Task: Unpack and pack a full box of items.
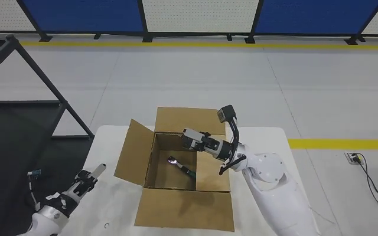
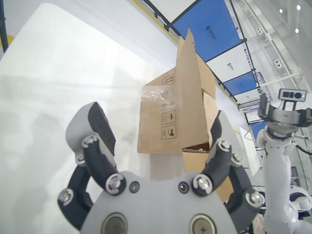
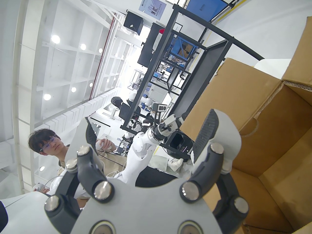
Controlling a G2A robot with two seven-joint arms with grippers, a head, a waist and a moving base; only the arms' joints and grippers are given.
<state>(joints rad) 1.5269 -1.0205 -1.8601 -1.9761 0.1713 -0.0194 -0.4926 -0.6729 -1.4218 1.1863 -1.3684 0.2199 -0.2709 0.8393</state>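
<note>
1. Cardboard box [image 2: 151, 132]: black handling pictograms on its side, upward arrows and an umbrella among them.
2. Blue partition panel [image 2: 209, 32]: small logo, illegible.
3. Wall poster [image 3: 153, 7]: print illegible.

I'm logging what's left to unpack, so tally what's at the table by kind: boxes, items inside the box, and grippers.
Cardboard box: 1
Long-handled tool lying inside the box: 1
Grippers: 2 (left gripper, right gripper, both open)
Total: 4
</note>
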